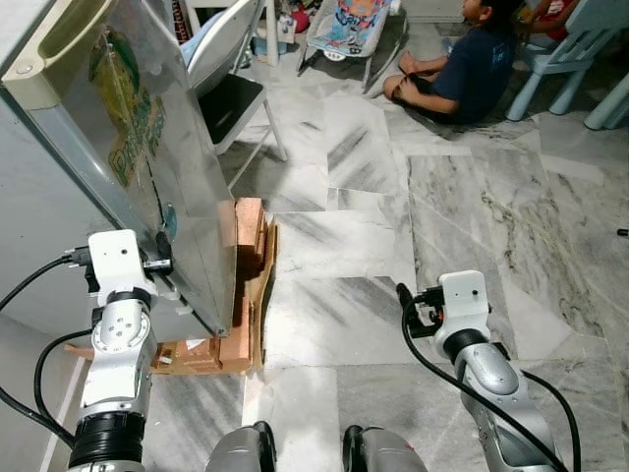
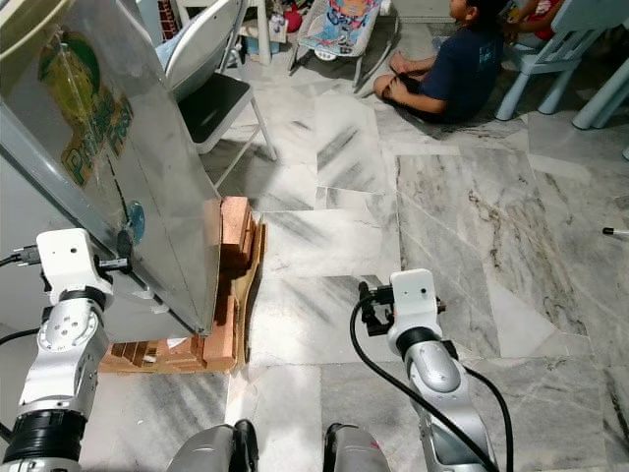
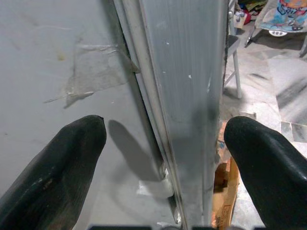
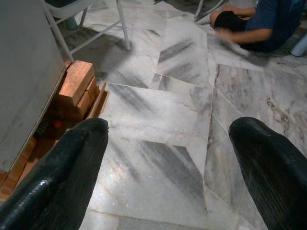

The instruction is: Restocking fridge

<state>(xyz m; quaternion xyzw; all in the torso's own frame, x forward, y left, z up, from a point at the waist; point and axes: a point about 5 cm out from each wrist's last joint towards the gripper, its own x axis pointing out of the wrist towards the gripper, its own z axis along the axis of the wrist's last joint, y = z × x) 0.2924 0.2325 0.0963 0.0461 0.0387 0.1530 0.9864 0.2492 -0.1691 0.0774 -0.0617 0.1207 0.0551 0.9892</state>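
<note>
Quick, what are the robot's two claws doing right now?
Left gripper: open, fingers either side of the fridge door edge.
Right gripper: open, holding nothing, over the floor.

Uneven, artificial light fills both eye views, and the marble floor (image 1: 393, 216) carries a pale sheen toward 12 o'clock, with no hard glare. The steel fridge door (image 1: 167, 167) at 10 o'clock gives a dull smeared reflection, and its edge and the chair's (image 1: 231, 98) legs bow with wide-angle distortion. In the wrist views the black fingers (image 3: 53, 167) loom soft and unfocused at 7 and 5 o'clock; one drops a grey shadow on the fridge wall (image 3: 57, 62), and the seated person's (image 4: 259, 28) forearm is motion-blurred at 1 o'clock.
</note>
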